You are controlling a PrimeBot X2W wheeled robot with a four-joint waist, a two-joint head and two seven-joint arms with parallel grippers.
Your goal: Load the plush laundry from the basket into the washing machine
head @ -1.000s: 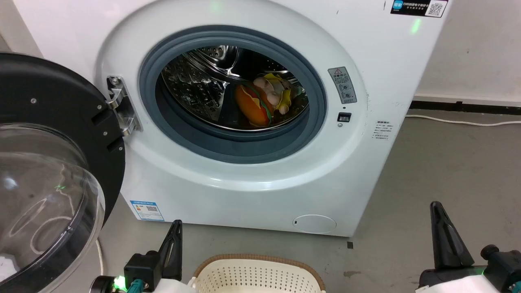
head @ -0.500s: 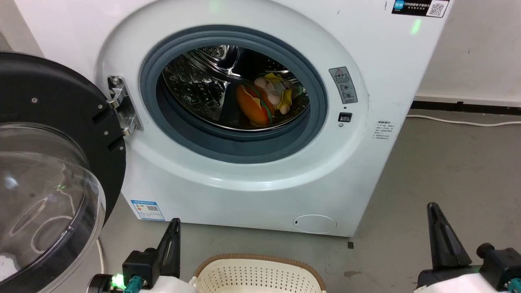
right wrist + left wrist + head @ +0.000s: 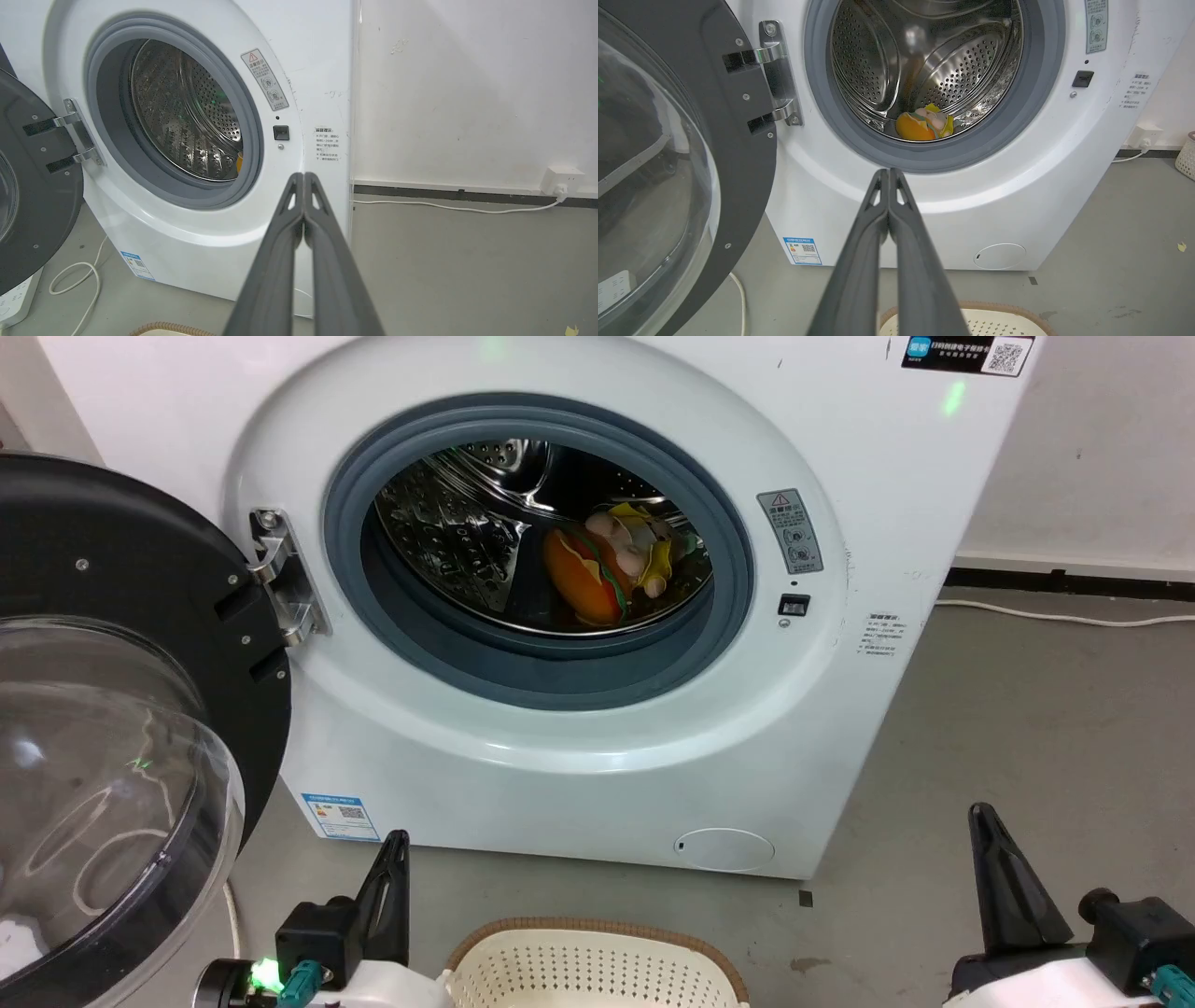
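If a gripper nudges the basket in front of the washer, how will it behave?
The basket would probably slide, since it stands on a smooth-looking floor. Its thin, perforated plastic walls suggest it is light and fairly stiff, perhaps flexing a little. The part in view holds nothing, so little weight would anchor it.

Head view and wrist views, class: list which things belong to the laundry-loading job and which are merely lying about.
Job: washing machine, its open door, burger plush and pink-yellow figure in the drum, basket.
Lying about: white cable, wall socket.
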